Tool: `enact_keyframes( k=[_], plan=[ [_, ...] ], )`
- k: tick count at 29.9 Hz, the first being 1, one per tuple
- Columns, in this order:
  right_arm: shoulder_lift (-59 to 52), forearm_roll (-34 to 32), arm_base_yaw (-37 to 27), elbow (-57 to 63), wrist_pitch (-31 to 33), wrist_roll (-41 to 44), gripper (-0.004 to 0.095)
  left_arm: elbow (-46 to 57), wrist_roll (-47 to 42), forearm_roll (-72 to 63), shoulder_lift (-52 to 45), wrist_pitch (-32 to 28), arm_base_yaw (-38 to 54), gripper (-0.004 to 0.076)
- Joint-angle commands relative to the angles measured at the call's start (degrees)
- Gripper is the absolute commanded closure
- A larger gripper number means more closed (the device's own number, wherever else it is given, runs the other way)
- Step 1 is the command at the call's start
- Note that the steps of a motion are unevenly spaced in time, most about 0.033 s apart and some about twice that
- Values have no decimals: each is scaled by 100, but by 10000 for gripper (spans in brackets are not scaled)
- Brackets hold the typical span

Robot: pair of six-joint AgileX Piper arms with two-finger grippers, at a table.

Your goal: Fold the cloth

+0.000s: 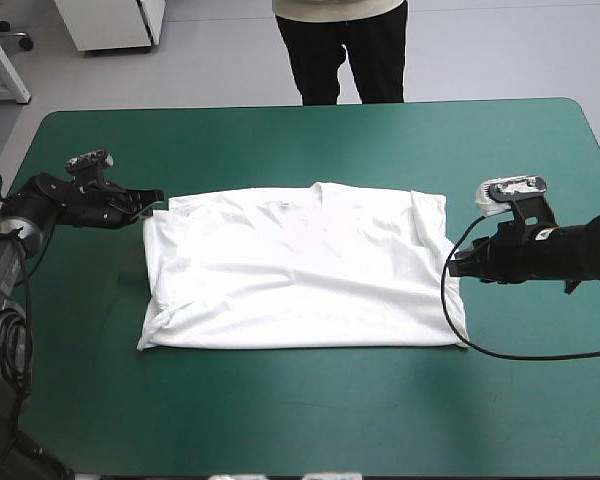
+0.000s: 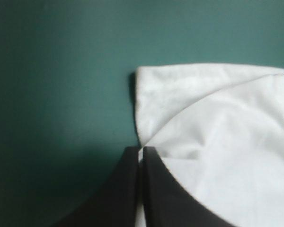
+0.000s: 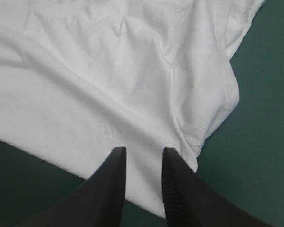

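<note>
The bench (image 1: 280,430), under its teal-green cover, fills the high view. The white T-shirt (image 1: 300,270) lies spread flat across the middle of it in a broad, rough rectangle. The shirt sits nearer the far edge than the near one, with bare cover showing on every side.

The collar (image 1: 317,190) is at the shirt's far edge, about midway along. The cloth is mostly smooth, with soft creases running across the chest. At the far right corner there's a flap of fabric lying over the body, and the near left corner is a little rounded and bunched.

Over to the arms, the left one low and the right one held well higher, at the shirt's two ends. The left gripper (image 1: 152,202) comes in from the left and meets the far left corner of the shirt. In its wrist view the black fingers (image 2: 123,189) are pressed all but together, with a thin sliver of white between them. They're pinching the shirt right at its edge, where a curved fold of cloth overlaps the layer beneath.

The right gripper (image 1: 454,264) is at the shirt's right edge, roughly halfway along it. Its fingers (image 3: 109,189) stand spread, with white fabric visible in the gap between the tips. The shirt's wavy side edge runs just beside it onto the cover.
</note>
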Motion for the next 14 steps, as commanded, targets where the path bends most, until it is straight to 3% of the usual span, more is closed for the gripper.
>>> enact_keyframes(
  k=[1,4,14],
  plan=[
    [-137,160,-38,-200,-131,-1,655,-453,3,-201,-480,170,-77,733],
    [-137,160,-38,-200,-131,-1,655,-593,3,-163,-480,496,-244,733],
    [-137,160,-38,-200,-73,-1,655,-582,-363,775,-207,584,-1580,733]
  ],
)
